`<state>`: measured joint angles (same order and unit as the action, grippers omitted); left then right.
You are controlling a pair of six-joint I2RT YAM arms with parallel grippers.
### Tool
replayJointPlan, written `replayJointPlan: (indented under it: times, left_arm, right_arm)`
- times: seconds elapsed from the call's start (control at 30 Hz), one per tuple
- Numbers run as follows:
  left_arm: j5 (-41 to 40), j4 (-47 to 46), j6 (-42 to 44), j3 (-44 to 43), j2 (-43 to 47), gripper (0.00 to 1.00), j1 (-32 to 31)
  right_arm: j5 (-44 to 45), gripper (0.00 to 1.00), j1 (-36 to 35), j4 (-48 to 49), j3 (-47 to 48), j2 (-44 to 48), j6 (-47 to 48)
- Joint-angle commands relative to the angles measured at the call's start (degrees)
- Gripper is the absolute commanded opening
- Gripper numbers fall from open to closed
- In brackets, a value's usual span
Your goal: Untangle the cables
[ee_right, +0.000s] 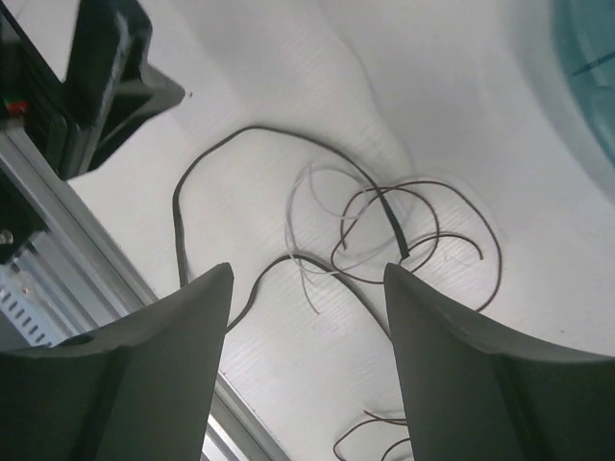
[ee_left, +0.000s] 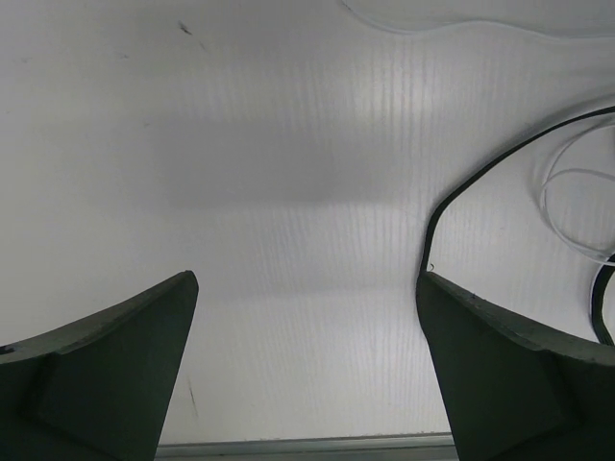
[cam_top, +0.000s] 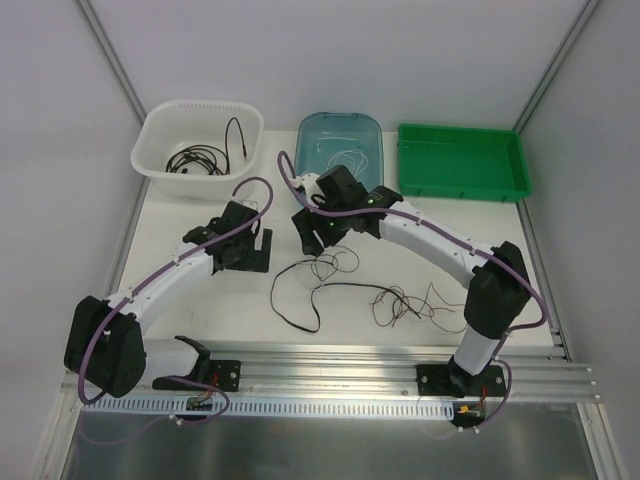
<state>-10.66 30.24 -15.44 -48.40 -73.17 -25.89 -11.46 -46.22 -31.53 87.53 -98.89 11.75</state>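
Note:
A loose tangle of cables lies mid-table: a black cable (cam_top: 292,305) in a wide loop, thin dark brown wire (cam_top: 396,300) in curls, and a faint white wire (cam_top: 446,297). My right gripper (cam_top: 318,240) hangs open just above the tangle's far end. In the right wrist view the black cable (ee_right: 181,223), brown loops (ee_right: 452,192) and white wire (ee_right: 306,197) lie below the right gripper (ee_right: 307,274), with nothing between its fingers. My left gripper (cam_top: 257,250) is wide open to the left of the tangle. In the left wrist view the left gripper (ee_left: 307,280) is empty, with a black cable (ee_left: 452,200) curving at the right.
A white basket (cam_top: 160,125) at the back left holds a coiled black cable (cam_top: 197,158). A teal bin (cam_top: 372,128) in the back middle holds a white wire (cam_top: 345,158). A green tray (cam_top: 512,160) stands at the back right. A metal rail (cam_top: 340,380) runs along the near edge.

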Motion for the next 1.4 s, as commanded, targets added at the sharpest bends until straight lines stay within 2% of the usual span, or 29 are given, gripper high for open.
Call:
replayJointPlan:
  times: [0.0,0.27,0.6,0.67,0.73,0.8,0.83,0.9,0.93,1.03,1.37]
  left_arm:
    - [-5.7,-0.3,-0.7,0.9,4.2,0.99,0.7]
    - [-10.6,-0.5,-3.8,2.3,9.3,0.99,3.2]
    - [-8.4,-0.6,-3.9,1.9,8.3,0.99,4.2]
    - [-8.2,-0.6,-3.8,2.0,8.2,0.99,4.2]
    - [-7.8,-0.6,-3.7,1.8,7.9,0.99,4.3]
    - [-7.6,-0.6,-3.7,1.8,7.7,0.99,4.2]
    - [-7.5,-0.6,-3.6,1.8,7.6,0.99,4.3]
    - [-6.9,-0.6,-3.6,1.7,7.3,0.99,4.2]
    - [-6.8,-0.5,-3.5,1.7,7.3,0.99,4.3]
    - [-6.5,-0.6,-3.5,1.7,7.2,0.99,4.2]
    - [-5.6,-0.7,-3.4,1.6,7.3,0.99,4.2]
  right_arm:
    - [-2.3,0.67,-1.4,-2.2,-0.2,-2.2,4.3]
    - [0.0,0.64,-4.0,0.1,1.2,-11.1,6.4]
    - [2.9,0.55,-4.4,7.4,-2.4,-14.9,5.8]
    - [3.0,0.51,-4.5,9.1,-2.8,-14.8,5.6]
    - [3.0,0.42,-4.5,10.7,-3.1,-14.9,5.3]
    - [3.3,0.39,-4.5,11.4,-3.1,-15.3,5.0]
    - [3.5,0.32,-4.5,11.5,-3.0,-15.5,5.0]
    - [4.0,0.26,-4.5,11.8,-3.1,-15.6,4.9]
    - [4.0,0.16,-4.5,11.9,-3.5,-15.4,4.9]
    - [4.5,0.01,-4.5,12.8,-5.3,-13.2,4.6]
    - [5.1,0.01,-4.5,12.6,-10.3,1.0,3.5]
